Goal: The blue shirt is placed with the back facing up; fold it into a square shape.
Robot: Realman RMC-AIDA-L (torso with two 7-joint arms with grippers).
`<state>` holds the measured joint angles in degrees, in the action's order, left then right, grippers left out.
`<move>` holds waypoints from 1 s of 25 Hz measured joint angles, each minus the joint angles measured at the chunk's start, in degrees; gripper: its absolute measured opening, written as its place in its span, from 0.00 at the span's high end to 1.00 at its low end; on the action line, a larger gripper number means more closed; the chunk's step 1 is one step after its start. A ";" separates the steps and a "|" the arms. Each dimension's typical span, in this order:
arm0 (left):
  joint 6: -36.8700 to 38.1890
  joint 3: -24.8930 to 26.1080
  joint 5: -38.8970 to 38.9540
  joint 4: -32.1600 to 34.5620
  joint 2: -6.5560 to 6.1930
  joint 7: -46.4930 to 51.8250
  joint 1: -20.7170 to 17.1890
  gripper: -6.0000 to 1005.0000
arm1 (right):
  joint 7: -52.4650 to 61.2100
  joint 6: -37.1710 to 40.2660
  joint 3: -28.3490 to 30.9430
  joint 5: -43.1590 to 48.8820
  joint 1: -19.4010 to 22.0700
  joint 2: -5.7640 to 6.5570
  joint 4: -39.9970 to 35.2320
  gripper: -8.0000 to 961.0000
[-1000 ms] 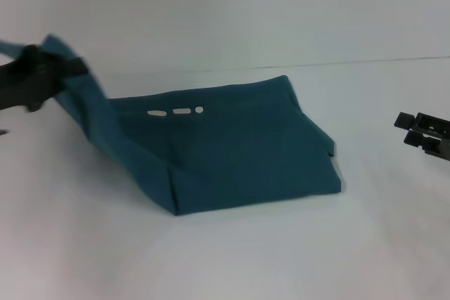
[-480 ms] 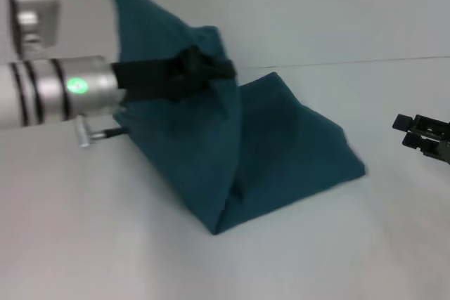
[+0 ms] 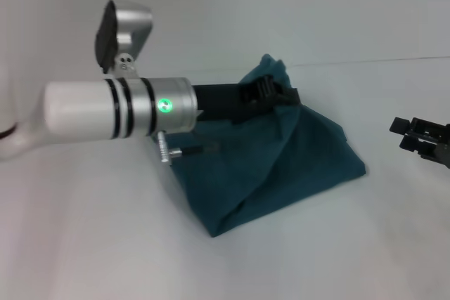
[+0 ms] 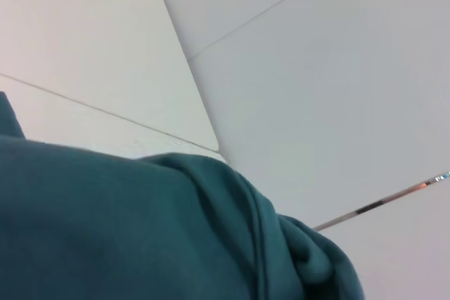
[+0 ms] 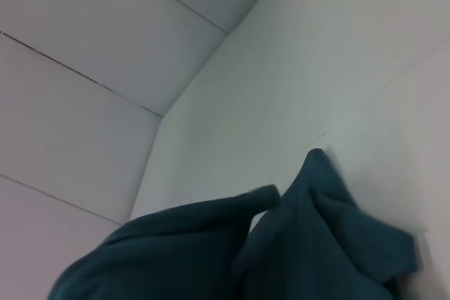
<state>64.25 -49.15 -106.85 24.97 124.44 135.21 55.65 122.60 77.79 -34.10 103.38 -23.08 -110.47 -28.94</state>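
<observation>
Reaching across from the left, the left gripper [image 3: 271, 94] is clamped on a raised fold of the blue shirt [image 3: 281, 156] — the rest is heaped on the white table [image 3: 105, 244]. Well apart at the right edge, the right gripper [image 3: 411, 133] is held low — fingers parted, nothing between them.
</observation>
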 joint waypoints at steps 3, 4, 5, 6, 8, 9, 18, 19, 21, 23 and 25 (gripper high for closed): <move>-2.41 -0.35 2.46 -3.23 0.07 -2.74 1.45 0.97 | -0.04 -0.04 0.00 0.05 -0.04 0.00 0.10 0.27; -2.41 -0.35 2.46 -3.23 0.07 -2.74 1.45 0.97 | -0.08 -0.06 0.00 0.06 -0.04 0.00 0.10 0.27; -2.66 -0.52 4.07 -3.72 0.13 -4.15 1.67 0.97 | -0.13 -0.08 0.01 0.12 -0.04 0.00 0.11 0.27; -2.50 -0.79 4.96 -3.72 0.15 -4.81 1.69 0.97 | -0.16 -0.11 0.07 0.30 -0.02 0.00 0.11 0.27; -2.26 -1.41 5.83 -3.65 0.17 -5.24 1.69 0.93 | -0.17 -0.16 0.31 0.82 -0.01 0.00 0.11 0.27; -2.23 -1.63 6.10 -3.64 0.17 -5.28 1.68 0.91 | -0.17 -0.17 0.46 1.18 -0.02 0.00 0.11 0.27; 2.31 -2.17 10.14 -1.00 -0.33 -5.85 -1.84 0.71 | -0.12 -0.78 0.18 1.40 -0.05 0.04 0.29 0.27; 2.61 -2.09 10.56 0.00 -0.41 -5.34 -3.22 0.64 | -0.11 -0.80 0.15 1.43 -0.05 0.13 0.29 0.27; 3.23 -2.02 11.36 2.31 -0.51 -3.56 -6.13 0.53 | 0.04 -0.83 0.09 1.81 -0.19 0.43 0.29 0.27; 4.28 -1.99 11.90 4.43 -0.81 -1.27 -9.50 0.43 | 0.36 -0.83 0.09 2.39 -0.38 0.59 0.26 0.27; 6.06 -1.99 12.08 5.57 -1.54 0.68 -12.26 0.33 | 1.16 -0.82 0.09 3.87 -0.95 0.93 0.01 0.27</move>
<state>70.31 -51.14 -94.77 30.54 122.90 135.89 43.39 123.76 76.97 -34.01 107.25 -24.03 -109.54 -28.93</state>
